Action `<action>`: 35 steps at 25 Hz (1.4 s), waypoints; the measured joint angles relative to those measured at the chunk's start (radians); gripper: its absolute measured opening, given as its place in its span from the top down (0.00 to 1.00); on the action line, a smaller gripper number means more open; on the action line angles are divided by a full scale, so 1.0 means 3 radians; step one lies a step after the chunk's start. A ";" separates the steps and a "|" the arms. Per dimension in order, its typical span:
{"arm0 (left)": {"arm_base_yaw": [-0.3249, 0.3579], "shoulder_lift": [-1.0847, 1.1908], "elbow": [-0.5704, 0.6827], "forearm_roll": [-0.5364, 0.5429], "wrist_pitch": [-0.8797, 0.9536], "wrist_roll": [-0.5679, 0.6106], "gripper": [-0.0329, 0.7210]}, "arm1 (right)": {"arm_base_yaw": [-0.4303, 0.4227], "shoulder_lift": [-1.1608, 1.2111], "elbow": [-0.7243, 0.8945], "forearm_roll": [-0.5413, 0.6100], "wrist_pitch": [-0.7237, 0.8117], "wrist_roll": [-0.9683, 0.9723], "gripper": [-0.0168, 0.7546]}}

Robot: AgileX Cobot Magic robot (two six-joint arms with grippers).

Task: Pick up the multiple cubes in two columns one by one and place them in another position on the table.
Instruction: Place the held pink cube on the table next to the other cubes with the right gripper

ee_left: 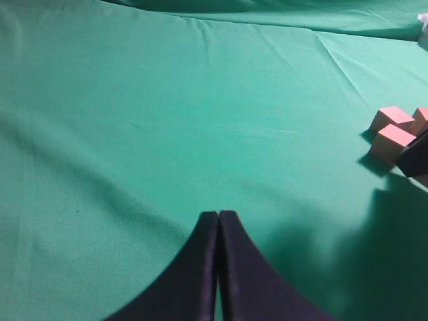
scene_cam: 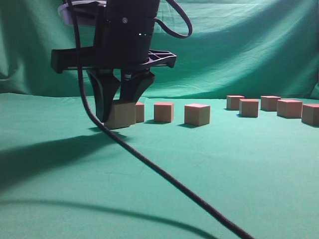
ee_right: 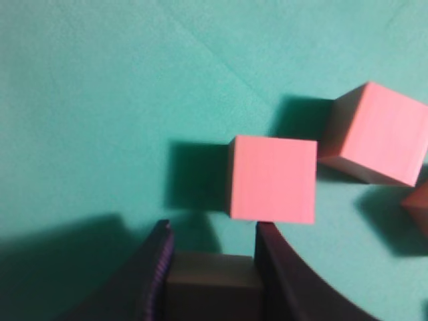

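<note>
My right gripper has reached over to the left of the exterior view and is shut on a cube at or just above the table. In the right wrist view that held cube lies shadowed between the fingers. A pink cube sits just ahead, with two more to its right. Three placed cubes line up rightward beside the held one. Several more stand in two short rows at the far right. My left gripper is shut and empty over bare cloth.
A black cable hangs from the arm and trails across the cloth to the bottom right. The green backdrop rises behind the table. In the left wrist view, cubes and the other gripper's dark finger show at the right edge.
</note>
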 joint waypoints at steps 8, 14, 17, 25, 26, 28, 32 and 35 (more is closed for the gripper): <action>0.0000 0.0000 0.0000 0.0000 0.0000 0.0000 0.96 | 0.0000 0.0094 -0.0005 -0.0044 0.0098 0.0000 0.64; 0.0000 0.0000 0.0000 0.0000 0.0000 0.0000 0.96 | 0.0000 0.0094 -0.0005 -0.0044 0.0098 0.0000 0.64; 0.0000 0.0000 0.0000 0.0000 0.0000 0.0000 0.96 | 0.0000 0.0094 -0.0014 -0.0044 0.0118 0.0000 0.64; 0.0000 0.0000 0.0000 0.0000 0.0000 0.0000 0.96 | 0.0000 0.0113 -0.0789 -0.0044 0.1192 -0.0148 0.19; 0.0000 0.0000 0.0000 0.0000 0.0000 0.0000 0.96 | 0.0000 0.0113 -0.0918 -0.0044 0.1385 -0.0205 0.19; 0.0000 0.0000 0.0000 0.0000 0.0000 0.0000 0.96 | -0.0002 0.0113 -0.1209 -0.0051 0.1706 -0.0324 0.13; 0.0000 0.0000 0.0000 0.0000 0.0000 0.0000 0.96 | -0.0008 -0.0002 -0.1395 -0.0106 0.1858 -0.0523 0.15; 0.0000 0.0000 0.0000 0.0000 0.0000 0.0000 0.96 | -0.0098 -0.0272 -0.1294 -0.0111 0.1900 -0.0604 0.22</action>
